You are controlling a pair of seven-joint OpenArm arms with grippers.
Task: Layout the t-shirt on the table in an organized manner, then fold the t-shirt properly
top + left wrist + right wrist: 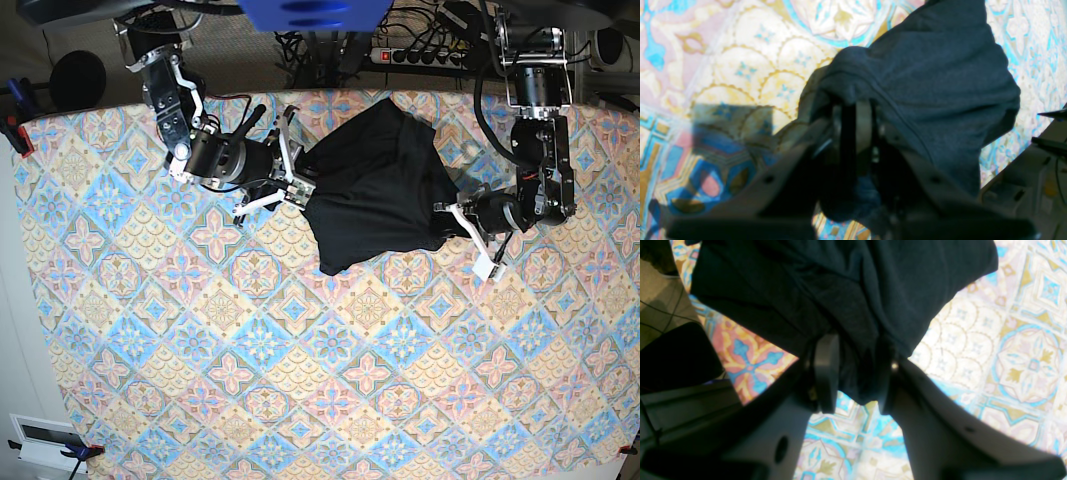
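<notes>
The black t-shirt [375, 190] is lying bunched on the patterned worktop [300, 380], with the left claw [857, 116] and the right claw [853, 373] each pinching its fabric at opposite edges.

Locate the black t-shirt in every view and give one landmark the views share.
Left wrist: the t-shirt fills the centre and upper right, bunched at the left gripper.
Right wrist: it spans the top, hanging into the right gripper.
Base: upper centre, between both arms.
Shared landmark: the table with its tile pattern.
</notes>
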